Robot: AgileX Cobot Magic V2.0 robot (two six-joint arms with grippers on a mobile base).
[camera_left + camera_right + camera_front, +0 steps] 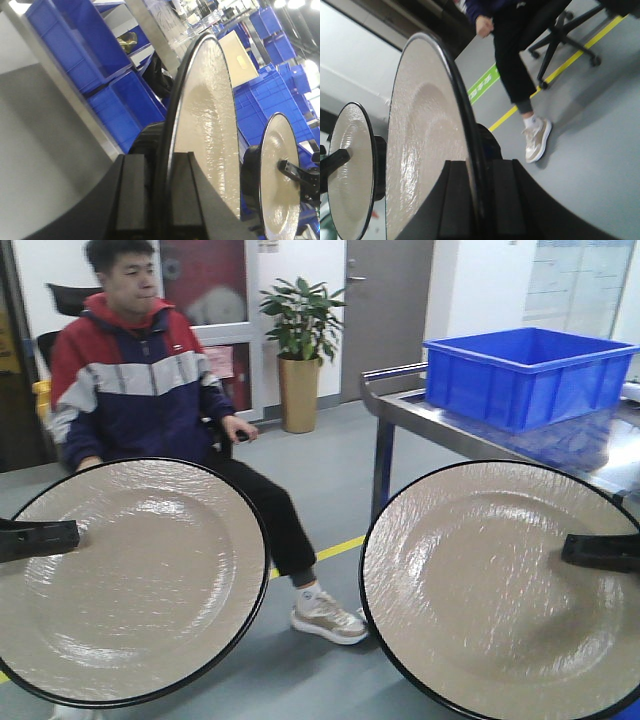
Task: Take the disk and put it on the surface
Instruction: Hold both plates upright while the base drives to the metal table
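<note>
Fingers [134, 195] astride rim of each disk [205, 130]

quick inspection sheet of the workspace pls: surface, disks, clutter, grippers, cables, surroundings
surface: nothing seen; the placing surface is out of every view
job's things: left disk and right disk, beige with black rims, both held upright in the air, apart from each other
clutter: nothing seen
grippers: left gripper shut on the left disk's rim; right gripper shut on the right disk's rim
cables: nothing seen
surroundings: seated person; blue bin on a steel table; potted plant; yellow floor line; blue crates
</note>
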